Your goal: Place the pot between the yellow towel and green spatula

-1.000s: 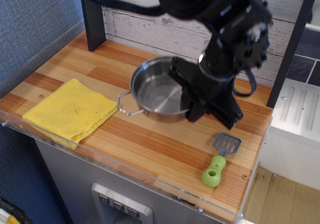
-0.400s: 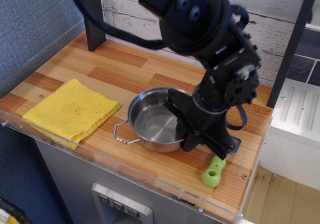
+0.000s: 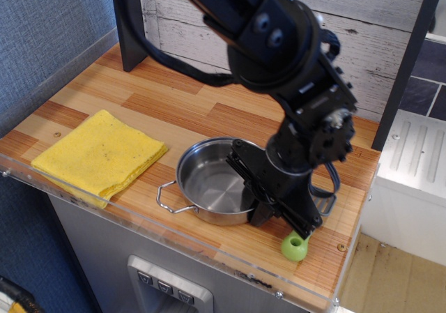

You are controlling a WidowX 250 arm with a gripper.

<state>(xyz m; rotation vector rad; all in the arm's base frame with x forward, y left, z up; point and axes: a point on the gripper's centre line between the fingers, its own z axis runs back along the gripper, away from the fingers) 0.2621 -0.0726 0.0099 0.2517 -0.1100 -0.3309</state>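
Spatula first, nearest the front edge: green spatula (image 3: 295, 246) showing its lime handle end with the hole and part of its grey blade, the rest hidden under the black claw (image 3: 268, 205). Lying lengthwise roughly front to back, handle toward the front edge, judging by the visible part.

Just behind and to the picture's left of that handle: pot (image 3: 212, 181) sitting low over the table (image 3: 132, 97), near the front rim, one wire loop handle poking out toward the front-left. Not telling for certain whether resting on the wood or hovering just off it. Claw gripping the pot by its right rim, one finger reaching inside the bowl, the other seemingly outside the wall; pinching that rim, as far as can be made out.

Further left and slightly back: yellow towel (image 3: 98, 153) lying flat, its near corner just beside the pot's left side, apart from it by a narrow strip of wood.

Deciding relation: pot lying to the left of the claw, claw body crowding over the spatula on the right. Already lining up along the towel–spatula line, so probably calling only for a release and a straight lift. Risking, on withdrawal, a nudge of the spatula underneath or a drag of the pot toward it.
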